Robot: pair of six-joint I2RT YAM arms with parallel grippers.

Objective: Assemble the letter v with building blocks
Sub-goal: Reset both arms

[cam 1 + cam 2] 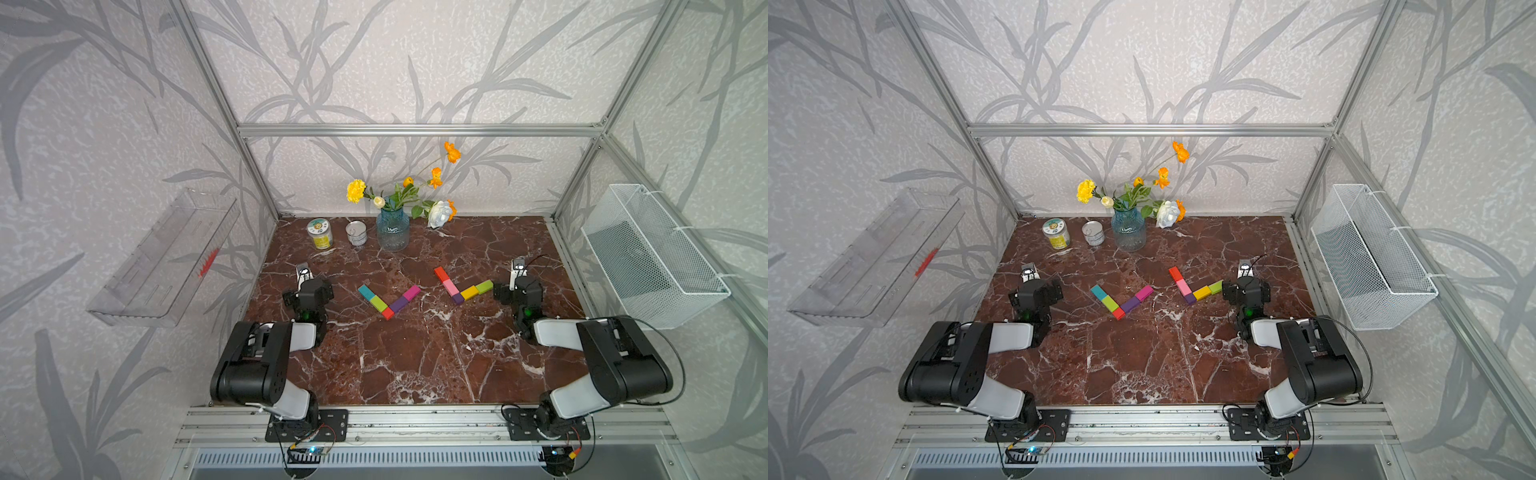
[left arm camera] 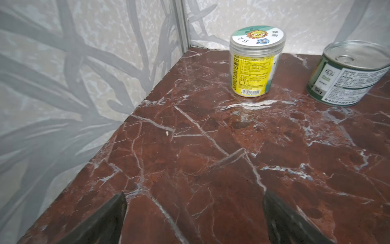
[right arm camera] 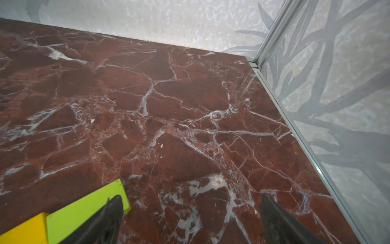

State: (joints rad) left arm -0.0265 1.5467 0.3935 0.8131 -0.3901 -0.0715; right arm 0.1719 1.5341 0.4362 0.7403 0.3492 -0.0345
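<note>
While left gripper (image 2: 194,196) & right gripper (image 3: 191,197) gape empty, building blocks (image 1: 398,304) form 2 multicolour Vs at desk (image 1: 415,361) centre, tips twd front edge, arms diagonal.

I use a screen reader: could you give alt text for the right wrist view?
The right tool, open and empty, over a red-brown marble tabletop; one fingertip overlaps a flat lime green rectangular block abutting a yellow block. Grey leaf-patterned wall beyond.
</note>
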